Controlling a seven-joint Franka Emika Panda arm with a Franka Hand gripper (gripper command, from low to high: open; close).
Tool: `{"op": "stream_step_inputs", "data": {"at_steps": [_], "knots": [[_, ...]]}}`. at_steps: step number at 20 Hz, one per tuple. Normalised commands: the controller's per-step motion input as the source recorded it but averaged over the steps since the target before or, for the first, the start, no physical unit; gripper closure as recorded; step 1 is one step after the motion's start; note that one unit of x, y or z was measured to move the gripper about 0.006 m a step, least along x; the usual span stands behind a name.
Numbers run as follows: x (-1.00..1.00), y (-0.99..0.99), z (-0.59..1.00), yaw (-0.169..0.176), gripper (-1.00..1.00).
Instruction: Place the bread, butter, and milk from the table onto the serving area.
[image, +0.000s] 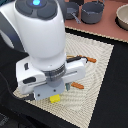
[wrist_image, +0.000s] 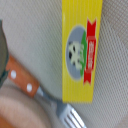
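Observation:
The butter (wrist_image: 80, 50), a yellow pack with red and green marks, lies flat on the cream striped serving area (wrist_image: 115, 60). In the exterior view the butter (image: 54, 98) shows as a small yellow piece right under my gripper (image: 52, 94), above the serving area (image: 95, 75). The hand's body hides all but one fingertip there, and the wrist view shows one finger at its left edge. An orange-handled fork (wrist_image: 30, 85) lies beside the butter, next to the bread's corner (wrist_image: 15, 112). The milk is out of view. The black table (image: 115, 90) surrounds the mat.
Orange-handled cutlery (image: 77, 86) pokes out from under the arm, and another orange handle (image: 90, 60) shows further back. Grey pots (image: 93, 11) stand on the reddish-brown board (image: 107, 29) at the back. A pale bowl (image: 123, 17) is at the exterior view's far right.

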Motion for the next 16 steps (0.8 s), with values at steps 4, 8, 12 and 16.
{"op": "stream_step_inputs", "data": {"at_steps": [4,8,12,16], "knots": [[-0.64,0.63,0.38,0.063,-1.0],[-0.54,0.62,0.09,0.068,-1.0],[-0.5,0.61,0.0,0.049,-1.0],[-0.45,0.59,0.0,0.044,-1.0]]}}
